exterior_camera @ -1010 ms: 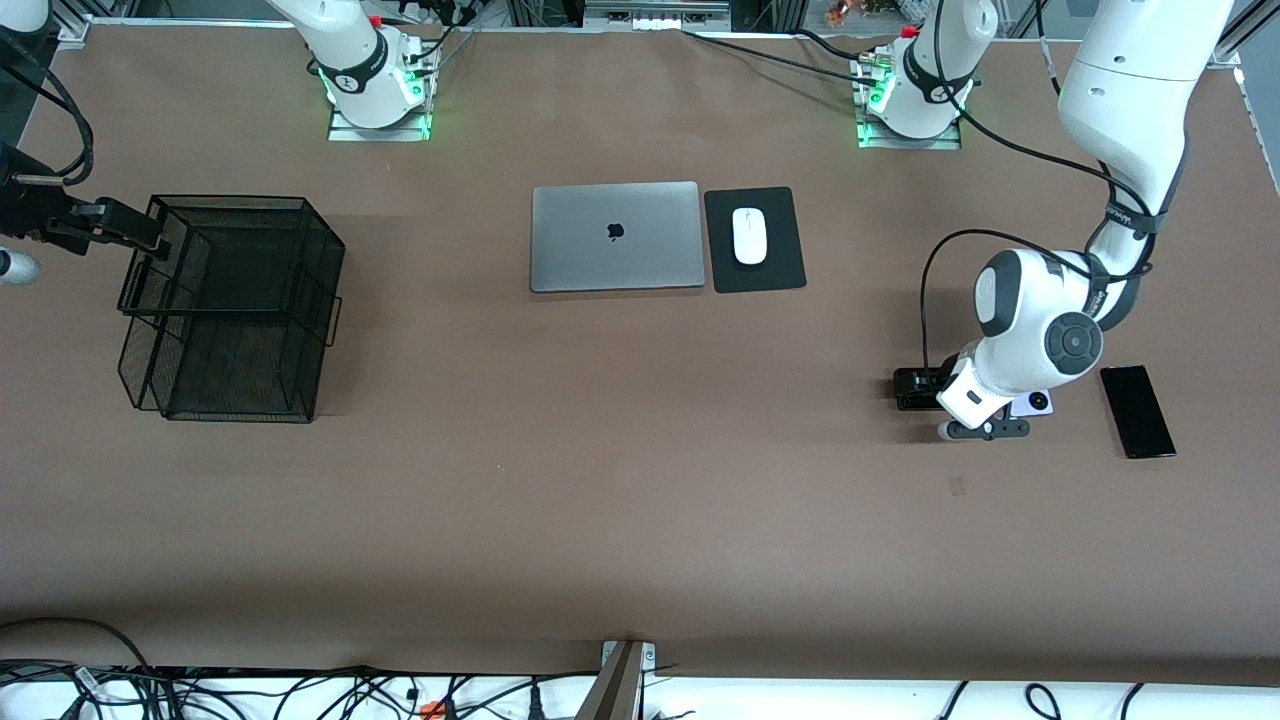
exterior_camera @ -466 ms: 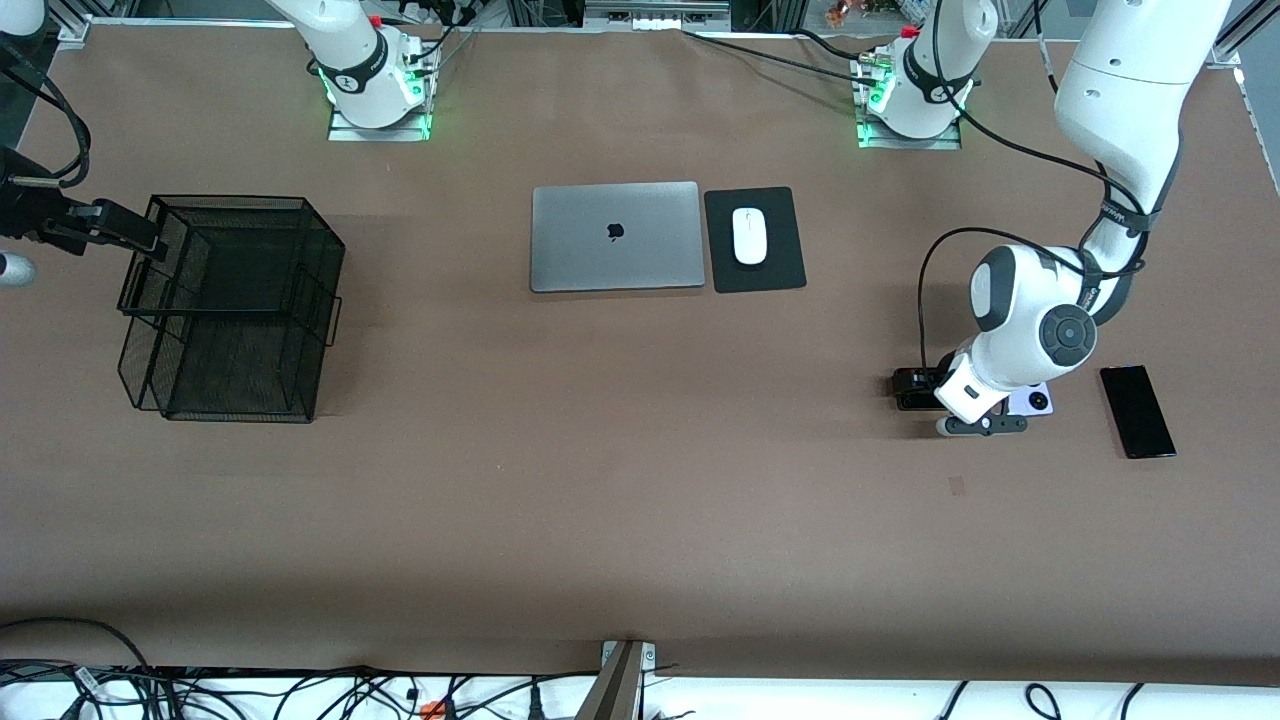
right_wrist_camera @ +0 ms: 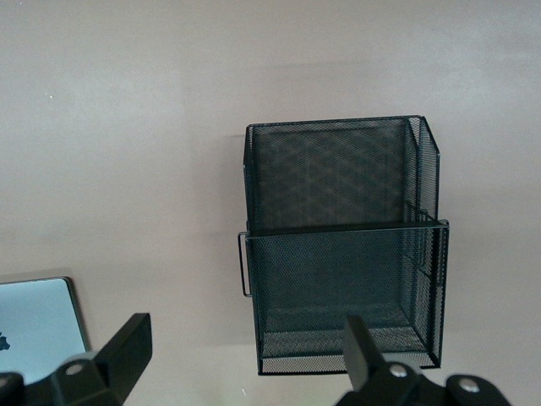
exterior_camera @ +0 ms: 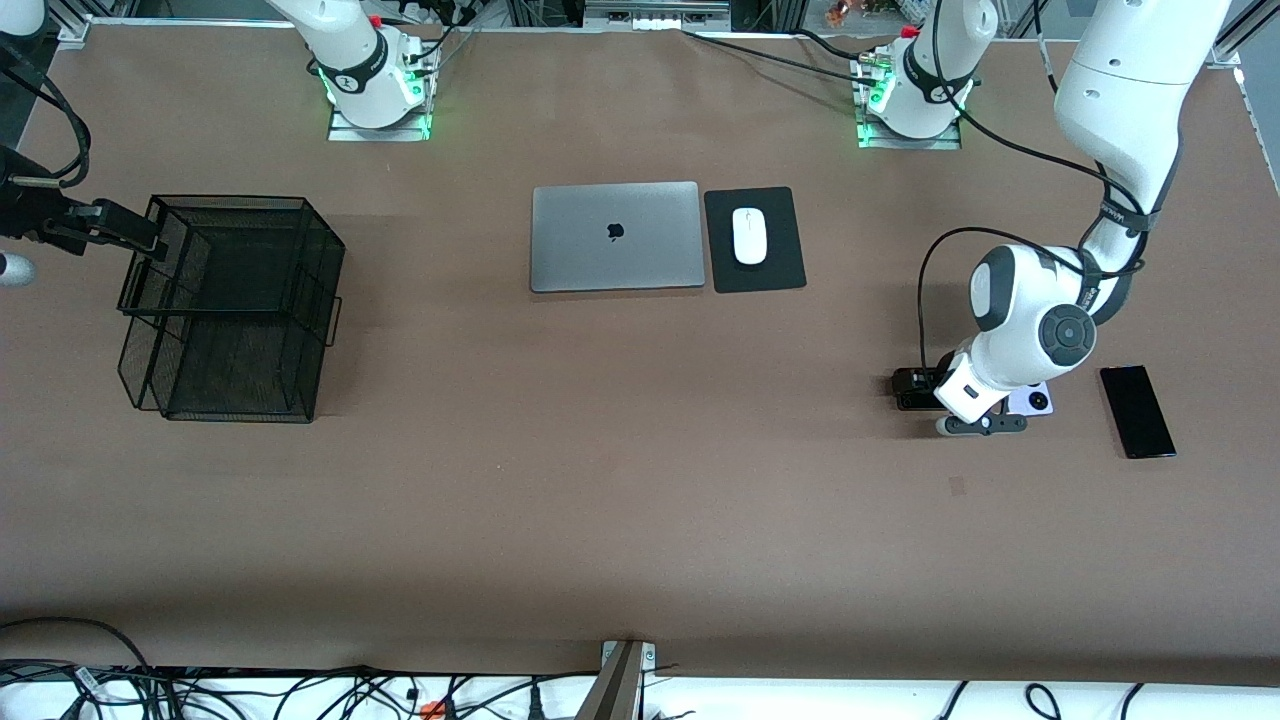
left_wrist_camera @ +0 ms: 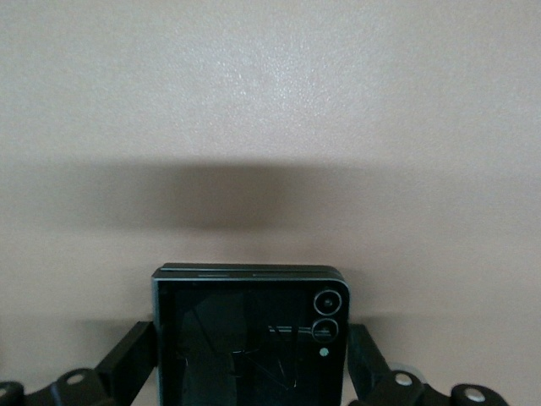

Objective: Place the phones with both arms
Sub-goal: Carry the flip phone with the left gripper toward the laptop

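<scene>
**Left claw down around black flip phone, right claw waiting by mesh basket**

Front view: brown table [exterior_camera: 620,480]. Left white jointed arm [exterior_camera: 1030,320] reached down toward its own end of table; left gripper [exterior_camera: 925,390] sat low at the small square black flip phone [exterior_camera: 912,388], mostly hidden under the wrist. Its lavender-looking glass w/ two black lenses [exterior_camera: 1035,402] showed just beside the wrist, partly covered by it. Long black slab phone [exterior_camera: 1137,411] lay flat, near the flip phone, closer to table edge at left arm's end. Closed grey laptop [exterior_camera: 615,236] and white mouse [exterior_camera: 748,235] on a black mouse pad [exterior_camera: 755,240] sat mid-table, farther from camera than the phones. Black wire-mesh basket [exterior_camera: 235,305] stood toward right arm's end; right gripper [exterior_camera: 110,228] hung by its upper rim, waiting.

Left wrist view: black flip phone [left_wrist_camera: 249,338] lay between the two black fingers [left_wrist_camera: 127,364], jaws spread wide, no gap showing on either side, fingers right at phone edges. Two round lenses near one corner, glass looked cracked.

Right wrist view: right claw's fingers [right_wrist_camera: 122,351] wide apart, holding nothing, over table w/ mesh basket [right_wrist_camera: 342,245] below; basket had two compartments, nothing seen in them. Laptop corner [right_wrist_camera: 38,326] at frame edge
</scene>
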### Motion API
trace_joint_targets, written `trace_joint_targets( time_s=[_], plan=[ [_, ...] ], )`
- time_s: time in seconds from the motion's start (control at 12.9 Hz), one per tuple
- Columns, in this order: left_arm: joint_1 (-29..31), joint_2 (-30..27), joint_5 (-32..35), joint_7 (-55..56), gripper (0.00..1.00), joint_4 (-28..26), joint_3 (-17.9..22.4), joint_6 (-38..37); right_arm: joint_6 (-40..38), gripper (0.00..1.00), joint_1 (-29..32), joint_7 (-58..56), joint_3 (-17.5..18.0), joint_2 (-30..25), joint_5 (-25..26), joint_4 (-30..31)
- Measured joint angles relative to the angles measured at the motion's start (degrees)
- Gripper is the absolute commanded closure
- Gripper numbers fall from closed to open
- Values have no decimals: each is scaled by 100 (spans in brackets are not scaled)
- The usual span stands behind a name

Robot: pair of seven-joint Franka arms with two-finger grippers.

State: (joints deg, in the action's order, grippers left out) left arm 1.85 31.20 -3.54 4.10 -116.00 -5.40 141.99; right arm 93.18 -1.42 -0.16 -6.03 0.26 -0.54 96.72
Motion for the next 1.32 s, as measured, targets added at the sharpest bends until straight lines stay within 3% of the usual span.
trace_joint_targets(
  time_s=[0.85, 0.93, 1.09, 1.17, 1.24, 1.32],
  plan=[
    [-8, 90, 0, 11, 0, -48, 0, 251, -6, 0, 0, 0, -3, 0, 0, 0],
    [-9, 91, 0, 11, 14, -48, 0, 260, -7, 0, 0, 0, -3, 0, 0, 0],
    [-8, 79, 4, 17, 62, -47, 7, 260, -8, 0, 0, 0, -3, 0, 0, 0],
    [-9, 83, 4, 17, 79, -48, 7, 268, -8, 0, 0, 0, -4, 1, 0, 0],
    [-9, 83, 4, 18, 90, -48, 7, 268, -8, 0, 0, 0, -4, 0, 0, 0],
    [-9, 83, 4, 18, 92, -48, 7, 268, -9, 0, 0, 0, -4, 1, 0, 0]
  ],
)
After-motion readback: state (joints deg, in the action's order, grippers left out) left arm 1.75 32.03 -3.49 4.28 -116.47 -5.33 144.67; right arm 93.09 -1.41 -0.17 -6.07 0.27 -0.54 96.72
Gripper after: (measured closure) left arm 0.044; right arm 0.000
